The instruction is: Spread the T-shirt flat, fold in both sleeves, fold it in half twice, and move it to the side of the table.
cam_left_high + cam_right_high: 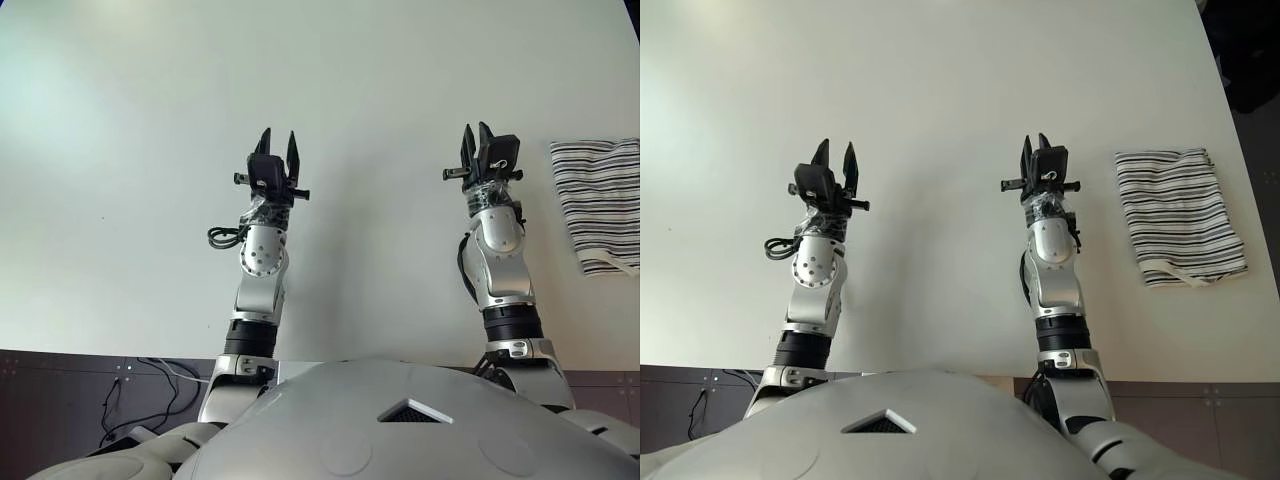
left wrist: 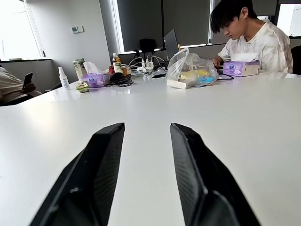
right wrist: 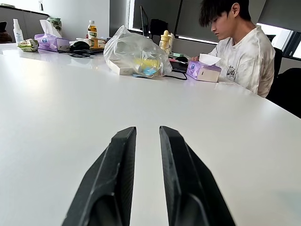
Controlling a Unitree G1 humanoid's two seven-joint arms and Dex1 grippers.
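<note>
The T-shirt (image 1: 1178, 215), white with dark stripes, lies folded into a compact rectangle on the white table (image 1: 150, 100), near its right edge. My right gripper (image 1: 1035, 142) hovers over bare tabletop to the left of the shirt, apart from it, open by a narrow gap and holding nothing. Farther left, my left gripper (image 1: 278, 140) is at about the same depth, fingers spread wider and also empty. In the wrist views both the left gripper (image 2: 146, 129) and the right gripper (image 3: 147, 129) point along the table toward its far end.
At the table's far end sit a plastic bag (image 2: 190, 70), tissue boxes (image 3: 203, 71), bottles and a laptop, with a person seated there. Wide bare tabletop lies ahead of and between both arms. Cables (image 1: 150, 385) hang below the near edge.
</note>
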